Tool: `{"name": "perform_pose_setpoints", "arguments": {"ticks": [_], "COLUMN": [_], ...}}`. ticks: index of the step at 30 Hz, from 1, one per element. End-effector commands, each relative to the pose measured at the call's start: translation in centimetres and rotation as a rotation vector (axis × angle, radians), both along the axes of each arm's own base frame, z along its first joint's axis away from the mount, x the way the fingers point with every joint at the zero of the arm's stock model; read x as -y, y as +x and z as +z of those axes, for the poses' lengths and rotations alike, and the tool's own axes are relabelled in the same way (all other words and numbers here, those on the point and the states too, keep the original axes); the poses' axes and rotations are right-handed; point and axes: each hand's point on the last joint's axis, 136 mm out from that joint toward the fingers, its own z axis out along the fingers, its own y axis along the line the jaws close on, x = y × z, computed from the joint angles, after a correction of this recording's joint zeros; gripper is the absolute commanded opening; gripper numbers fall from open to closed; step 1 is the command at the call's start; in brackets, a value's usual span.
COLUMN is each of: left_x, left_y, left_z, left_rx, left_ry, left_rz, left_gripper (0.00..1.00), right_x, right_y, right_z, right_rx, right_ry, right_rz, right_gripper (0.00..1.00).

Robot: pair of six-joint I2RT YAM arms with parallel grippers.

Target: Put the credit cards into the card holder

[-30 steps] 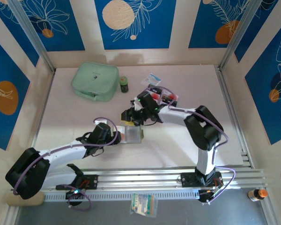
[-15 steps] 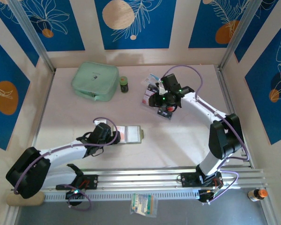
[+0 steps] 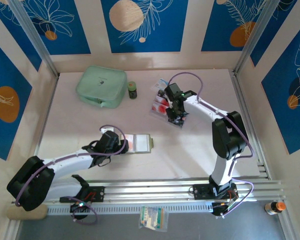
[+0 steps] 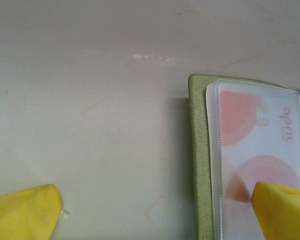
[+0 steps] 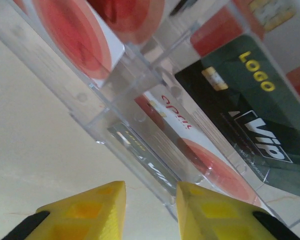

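Observation:
The olive-green card holder (image 3: 141, 143) lies open on the table, and a whitish card with red dots (image 4: 255, 145) sits inside its clear sleeve. My left gripper (image 3: 126, 145) is open at the holder's left edge (image 4: 200, 165), one yellow fingertip (image 4: 285, 212) resting on the sleeve and the other on bare table. More credit cards stand in a clear rack (image 3: 166, 104): a black one (image 5: 250, 115) and red-dotted white ones (image 5: 75, 30). My right gripper (image 3: 176, 116) hovers low at the rack's near corner, open (image 5: 150, 212), holding nothing.
At the back left are a mint-green zip pouch (image 3: 101, 86) and a small green bottle (image 3: 132, 89). A white-and-blue sachet (image 3: 163, 82) lies just behind the rack. Bare table (image 3: 190, 150) stretches between the holder and the right wall.
My right gripper has left the card holder and swung back right to the card rack. The holder now lies flat with a card in its sleeve. The left arm stayed put.

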Motion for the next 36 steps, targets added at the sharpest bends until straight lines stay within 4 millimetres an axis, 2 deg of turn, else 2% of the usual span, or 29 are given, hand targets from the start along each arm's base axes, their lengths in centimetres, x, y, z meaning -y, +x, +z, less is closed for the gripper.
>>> {"name": "perform_pose_setpoints", "arguments": {"ticks": [1, 8, 19, 28, 36], "left_x": [-1.1, -1.0, -0.9, -0.9, -0.7], "left_y": [-0.5, -0.4, -0.3, -0.3, -0.2], "left_z": [-0.8, -0.7, -0.5, -0.4, -0.3], "left_rx": [-0.039, -0.039, -0.033, -0.028, -0.025], "left_ry": [0.042, 0.042, 0.036, 0.034, 0.030], "left_rz": [0.025, 0.021, 0.020, 0.020, 0.017], "left_gripper": [1.00, 1.00, 1.00, 1.00, 1.00], "right_x": [1.1, 1.1, 0.2, -0.1, 0.2], "right_y": [0.6, 1.0, 0.1, -0.5, 0.1], "right_z": [0.5, 0.2, -1.7, -1.9, -1.1], "right_rx": [0.029, 0.050, 0.003, -0.015, 0.018], "right_ry": [-0.097, -0.123, -0.128, -0.109, -0.138], "right_rz": [0.022, 0.029, 0.056, 0.067, 0.069], "right_gripper": [0.32, 0.31, 0.30, 0.19, 0.30]}}
